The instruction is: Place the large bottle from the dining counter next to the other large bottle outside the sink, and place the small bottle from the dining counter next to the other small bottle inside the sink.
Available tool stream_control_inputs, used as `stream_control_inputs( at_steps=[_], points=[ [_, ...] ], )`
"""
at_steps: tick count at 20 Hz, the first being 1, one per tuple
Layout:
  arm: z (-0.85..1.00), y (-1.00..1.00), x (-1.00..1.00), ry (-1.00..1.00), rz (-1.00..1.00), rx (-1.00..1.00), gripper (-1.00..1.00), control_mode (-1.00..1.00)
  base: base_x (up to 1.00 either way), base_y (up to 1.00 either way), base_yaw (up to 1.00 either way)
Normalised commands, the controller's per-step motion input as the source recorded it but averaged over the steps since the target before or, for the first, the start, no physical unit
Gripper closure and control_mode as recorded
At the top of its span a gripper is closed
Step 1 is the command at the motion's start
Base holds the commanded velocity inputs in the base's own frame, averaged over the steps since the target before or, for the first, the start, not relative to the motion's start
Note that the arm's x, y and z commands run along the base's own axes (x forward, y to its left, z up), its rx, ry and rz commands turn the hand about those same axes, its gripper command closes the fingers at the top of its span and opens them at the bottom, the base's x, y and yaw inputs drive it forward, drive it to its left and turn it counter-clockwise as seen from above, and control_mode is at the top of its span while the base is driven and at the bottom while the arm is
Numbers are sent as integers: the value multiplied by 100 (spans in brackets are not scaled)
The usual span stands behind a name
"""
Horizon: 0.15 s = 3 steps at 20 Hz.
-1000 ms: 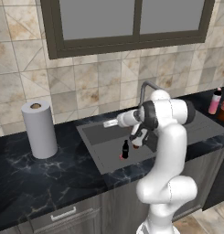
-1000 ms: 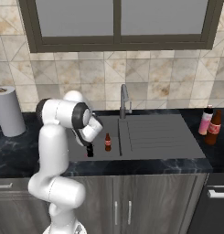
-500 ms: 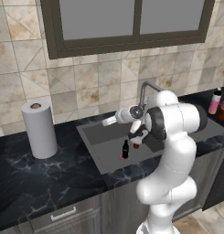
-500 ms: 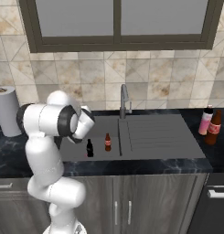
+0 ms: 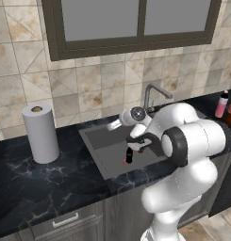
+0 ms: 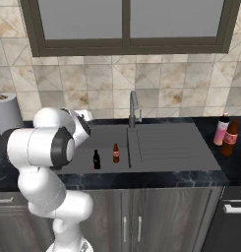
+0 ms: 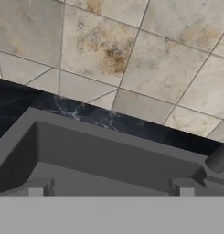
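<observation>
Arm: the white arm folds in over the sink (image 6: 156, 147), its elbow bulking up at the near edge of the counter (image 5: 37, 188).
Gripper: the gripper (image 5: 138, 140) hangs just above the basin, fingers spread wide with nothing between them; the hand view looks at the sink's back wall and the tiles beyond.
Small bottles: in the left half of the basin stand a dark small bottle (image 6: 96, 159) and, just beside it, a red-brown small bottle (image 6: 116, 153), both upright, a narrow gap between them.
Step in hand, as I read it: the small one looks set down next to its partner, so the job now is to get the hand out cleanly.
How to do it well: lift straight up before any swing, because, though the open fingers are well clear of the bottles, a sideways move back toward them could topple either one.
Watch: the faucet (image 6: 133, 106) rises at the back edge of the sink, so clear its spout on the way up.
Large bottles: far off near the right end of the counter, outside the basin, the pink bottle (image 6: 221, 129) and the brown red-labelled bottle (image 6: 230, 137) stand upright, shoulder to shoulder.
Far left: a paper towel roll (image 5: 40, 133) stands at the back of the counter, well clear.
</observation>
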Motion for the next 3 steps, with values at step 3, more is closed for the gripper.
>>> stream_control_inputs(
  at_steps=[3],
  points=[
    [17,0,-54,-5,-6,-10,-100,-100,0,0,0]
  ],
)
